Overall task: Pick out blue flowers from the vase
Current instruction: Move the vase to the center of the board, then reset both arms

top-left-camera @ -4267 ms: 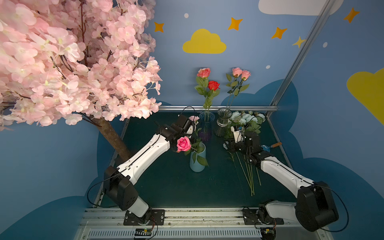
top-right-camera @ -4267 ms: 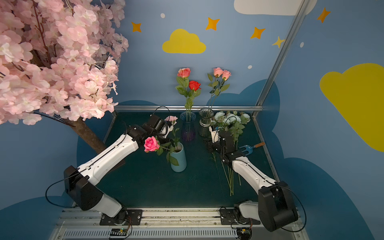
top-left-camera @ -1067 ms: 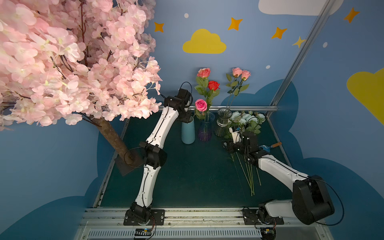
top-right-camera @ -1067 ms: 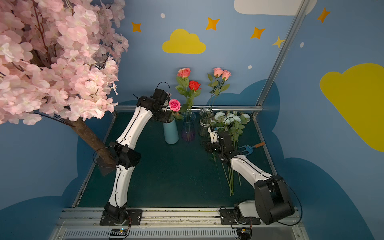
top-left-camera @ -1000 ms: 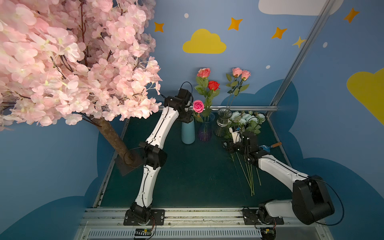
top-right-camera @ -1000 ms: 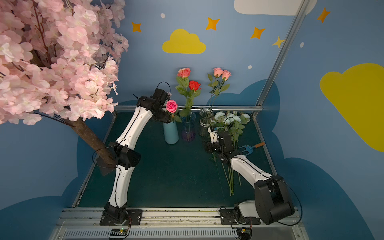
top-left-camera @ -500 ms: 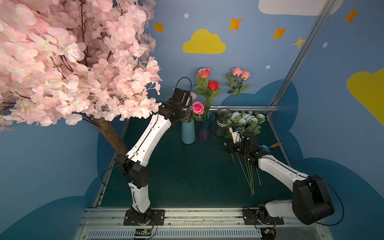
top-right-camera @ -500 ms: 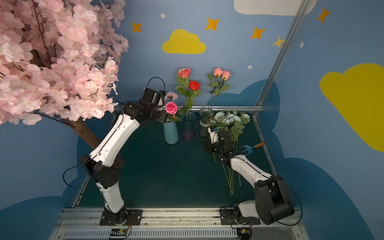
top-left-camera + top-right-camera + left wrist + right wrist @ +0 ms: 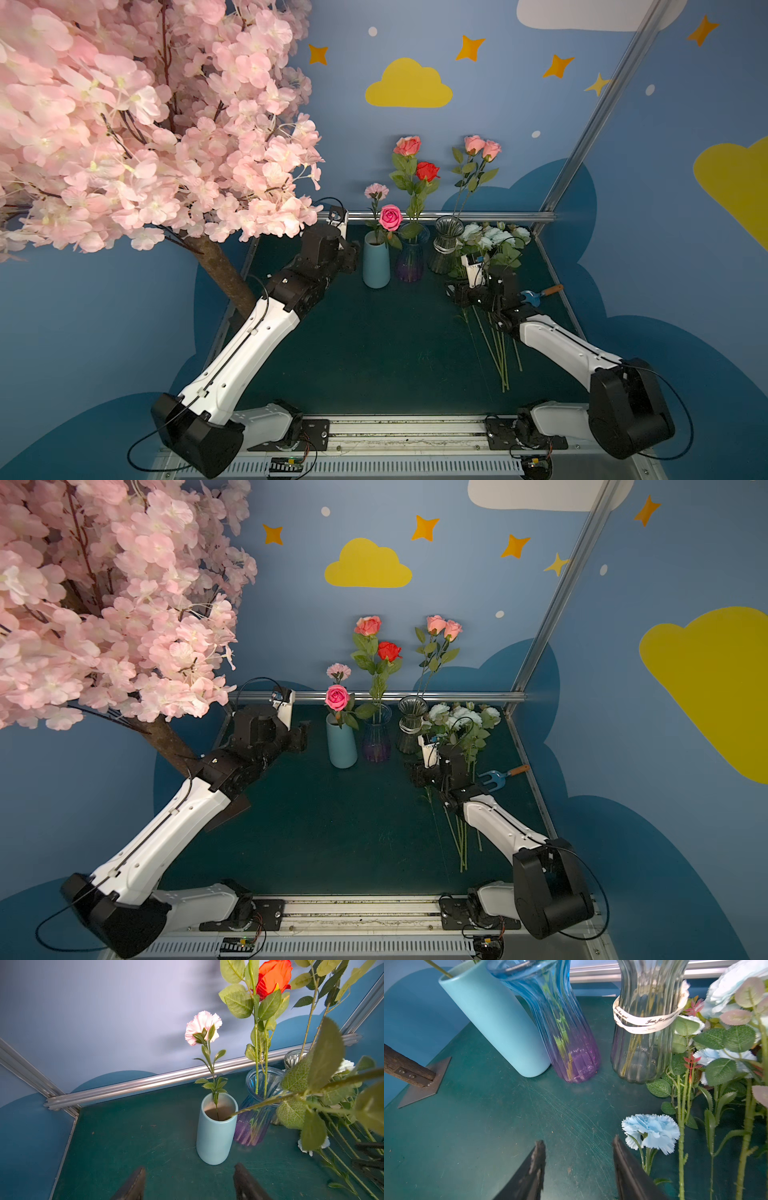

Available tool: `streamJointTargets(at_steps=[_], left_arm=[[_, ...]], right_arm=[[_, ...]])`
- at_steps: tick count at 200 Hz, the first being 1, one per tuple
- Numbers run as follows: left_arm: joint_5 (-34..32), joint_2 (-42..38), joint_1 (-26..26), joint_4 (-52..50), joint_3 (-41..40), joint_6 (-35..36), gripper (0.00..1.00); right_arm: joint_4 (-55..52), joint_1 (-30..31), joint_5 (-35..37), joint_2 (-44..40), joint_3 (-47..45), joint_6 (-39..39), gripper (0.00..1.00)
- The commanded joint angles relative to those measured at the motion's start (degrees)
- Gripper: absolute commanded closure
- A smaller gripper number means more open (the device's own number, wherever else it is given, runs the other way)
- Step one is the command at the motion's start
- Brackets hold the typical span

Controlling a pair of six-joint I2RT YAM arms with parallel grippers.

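A: Are the jaws of either gripper holding anything?

B: No. The right gripper (image 9: 577, 1139) has its jaws apart, with only bare green table (image 9: 488, 1126) between them. The left gripper (image 9: 190, 1166) is likewise parted and empty, with a light blue ceramic vase (image 9: 216, 1126) just ahead of its jaws.

A: Where are the blue flowers from those jaws?

B: The blue flowers (image 9: 492, 241) lie in a loose bunch on the table. They are outside the right jaws, on the side away from the left arm. Nearest is a blue carnation (image 9: 651, 1132). Its head sits just beside the outer face of one finger (image 9: 627, 1167), not between the two.

A: Which way do the stems run?

B: Lengthwise alongside the right jaws. The heads lie forward near a clear ribboned glass vase (image 9: 643, 1043), and the stalks (image 9: 496, 353) trail back toward the arm's base. The jaws' closing line seems to cross the stems, so a pinch looks workable once the jaws shift sideways over one.

A: And the left arm?

B: It is well apart from the bunch, with three vases between. Ahead of its jaws, only a pink carnation (image 9: 202, 1026) and a pink rose (image 9: 390, 217) rise from the ceramic vase. No blue head shows in any vase, so the picking appears nearly or fully done. The right arm is plainly nearer.
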Motion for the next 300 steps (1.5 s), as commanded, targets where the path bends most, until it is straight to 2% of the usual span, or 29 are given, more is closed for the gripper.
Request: streamJointTargets(at_steps=[1, 16, 37, 55, 67, 84, 100, 119, 131, 139, 152, 173, 188, 202, 228, 239, 258, 273, 300], left_arm=[[-1.6, -5.9, -1.2, 9.3, -10.4, -2.1, 0.24], [-3.5, -10.4, -1.9, 13.7, -18.0, -2.9, 0.16], [-7.2, -15.1, -2.0, 18.0, -27.1, -3.6, 0.10], [-14.3, -17.9, -2.0, 24.6, -35.8, -2.8, 0.08], [-16.4, -20.3, -1.8, 31.0, -41.4, -0.1, 0.08], [-19.1, -23.0, -1.1, 45.2, -50.4, 4.1, 0.06], [-17.3, -23.1, 1.5, 52.3, -55.2, 5.9, 0.04], [-13.5, -19.8, 4.2, 52.1, -55.8, 7.4, 0.03], [-13.4, -16.5, 4.9, 53.2, -55.6, 8.9, 0.01], [-13.5, -13.9, 5.2, 55.5, -55.7, 10.0, 0.01], [-13.5, -9.0, 6.2, 61.9, -56.4, 11.7, 0.01], [-13.4, -0.2, 8.6, 69.9, -56.1, 13.0, 0.01], [-11.7, 6.3, 10.9, 75.3, -55.9, 12.6, 0.01], [-8.3, 12.5, 13.7, 83.1, -56.9, 11.1, 0.01], [-9.5, 22.9, 15.4, 96.3, -56.7, 12.1, 0.01], [-9.0, 21.5, 15.7, 93.8, -57.2, 10.4, 0.01], [-4.8, 18.8, 17.9, 89.5, -57.4, 8.0, 0.01], [-3.5, 19.7, 17.9, 91.6, -58.0, 8.5, 0.00], [-2.8, 22.3, 18.0, 97.0, -58.8, 9.6, 0.01]], right_arm=[[3.7, -0.3, 1.2, -3.0, -1.6, 0.7, 0.46], [5.0, -0.5, 1.8, -4.4, -3.7, 0.9, 0.46], [7.6, -0.9, 3.4, -6.6, -6.1, 2.2, 0.45], [8.7, -1.6, 3.6, -8.6, -7.6, 2.8, 0.44], [8.9, -2.2, 5.3, -10.2, -8.6, 3.8, 0.43], [9.1, -3.5, 7.4, -13.0, -10.3, 4.9, 0.41], [8.4, -5.4, 8.1, -15.6, -11.4, 6.2, 0.37], [4.0, -7.5, 10.9, -18.0, -10.9, 7.3, 0.32], [0.3, -8.8, 13.4, -19.1, -9.9, 6.6, 0.26], [-1.2, -9.4, 16.1, -19.6, -9.6, 5.3, 0.18], [-2.7, -10.2, 21.8, -20.4, -9.8, 3.5, 0.13], [1.3, -11.5, 29.7, -21.1, -13.3, -1.7, 0.11], [7.5, -12.6, 31.5, -20.9, -17.4, -6.6, 0.11], [15.7, -14.0, 32.6, -18.8, -21.2, -7.6, 0.11], [35.8, -16.6, 31.3, -10.2, -27.4, -6.3, 0.11], [42.3, -17.4, 31.6, -5.7, -28.4, -4.5, 0.11], [45.0, -18.1, 29.0, 0.4, -27.5, -3.4, 0.11], [46.9, -18.0, 26.2, 5.5, -26.5, -3.7, 0.11], [57.4, -17.8, 18.6, 17.5, -24.5, -8.5, 0.10]])
